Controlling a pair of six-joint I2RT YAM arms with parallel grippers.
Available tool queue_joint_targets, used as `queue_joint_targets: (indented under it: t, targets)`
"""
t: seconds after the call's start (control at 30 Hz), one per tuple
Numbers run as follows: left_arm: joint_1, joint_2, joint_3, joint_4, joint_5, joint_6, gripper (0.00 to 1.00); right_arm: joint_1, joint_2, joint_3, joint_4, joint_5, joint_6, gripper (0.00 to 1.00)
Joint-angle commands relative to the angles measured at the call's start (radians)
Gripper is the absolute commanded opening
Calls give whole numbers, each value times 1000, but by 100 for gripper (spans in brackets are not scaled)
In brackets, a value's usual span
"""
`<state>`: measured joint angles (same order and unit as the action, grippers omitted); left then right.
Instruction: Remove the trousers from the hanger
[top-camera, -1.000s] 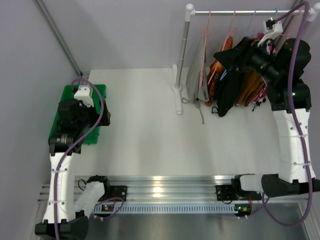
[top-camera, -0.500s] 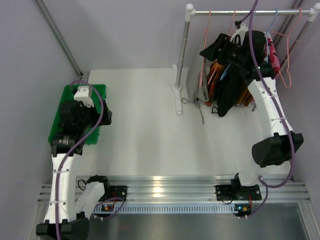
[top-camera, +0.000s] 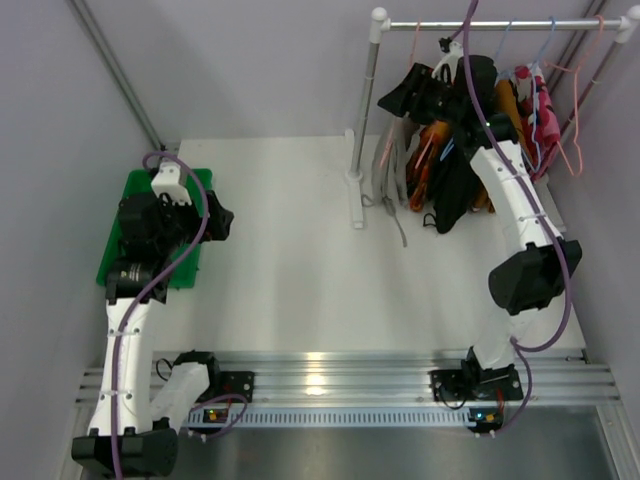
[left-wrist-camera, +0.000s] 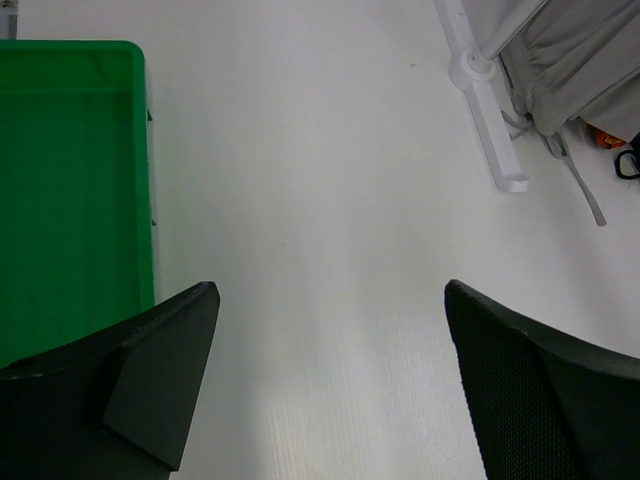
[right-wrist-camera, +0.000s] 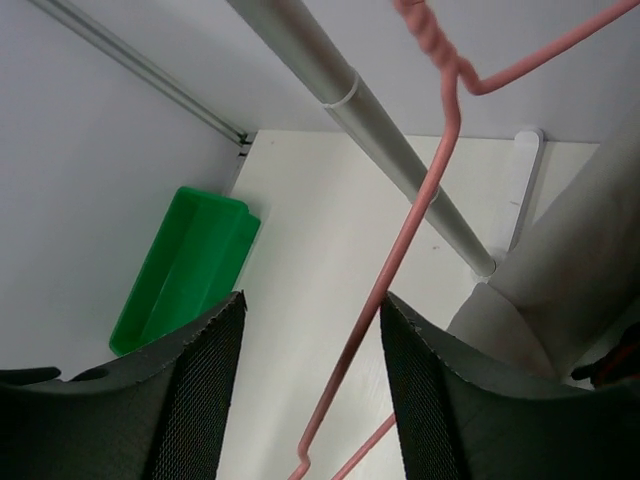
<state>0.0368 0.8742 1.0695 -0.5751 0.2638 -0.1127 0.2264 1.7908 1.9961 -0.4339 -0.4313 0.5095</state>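
The light grey trousers (top-camera: 393, 165) hang at the left end of the rack rail on a salmon-pink wire hanger (right-wrist-camera: 405, 250), a grey drawstring dangling to the table. They also show in the left wrist view (left-wrist-camera: 575, 60). My right gripper (top-camera: 400, 95) is open, raised at the hanger's upper part; the pink wire runs between its two fingers without being clamped. The hanger's hook (top-camera: 417, 40) sits on the rail. My left gripper (top-camera: 215, 222) is open and empty, well above the table beside the green bin (top-camera: 135, 195).
A black garment (top-camera: 455, 185), a mustard-orange garment (top-camera: 430, 150) and pink items hang further right on the rail (top-camera: 500, 24), on light blue and pink hangers. The rack post (top-camera: 365, 100) and its white foot (left-wrist-camera: 490, 130) stand left of the trousers. Walls close both sides.
My right arm has swung left along the rail to the trousers' hanger. The trousers have bunched a little. My left gripper has shifted slightly right.
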Motion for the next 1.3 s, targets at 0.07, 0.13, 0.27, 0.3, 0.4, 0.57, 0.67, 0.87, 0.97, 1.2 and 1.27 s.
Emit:
queue_joint_targets:
  t: [0.07, 0.13, 0.27, 0.3, 0.4, 0.57, 0.67, 0.87, 0.97, 1.2, 1.27]
  targets:
    - [3, -18, 9, 86, 43, -31, 99, 10, 56, 70, 55, 51, 27, 55]
    - [3, -23, 4, 92, 49, -33, 99, 11, 65, 75, 61, 46, 49, 53]
    - [3, -26, -9, 100, 52, -33, 99, 10, 85, 75, 92, 22, 101, 49]
    - [3, -26, -13, 101, 54, -35, 99, 10, 87, 76, 96, 11, 110, 47]
    - [3, -27, -25, 104, 63, -45, 99, 10, 99, 75, 125, -9, 155, 47]
    - [5, -32, -37, 110, 64, -54, 99, 10, 124, 75, 181, -30, 234, 44]
    - [3, -32, -40, 113, 63, -56, 99, 10, 133, 76, 207, -46, 268, 41]
    - [3, -27, -42, 118, 63, -54, 99, 11, 137, 75, 224, -76, 293, 25]
    - [3, -21, -45, 119, 66, -58, 99, 10, 124, 69, 222, -95, 305, 10]
    - [5, -27, -40, 121, 63, -58, 99, -1, 55, 63, 268, -153, 323, 0]
    - [5, -33, -39, 126, 60, -58, 99, -7, 21, 53, 296, -164, 331, 0]
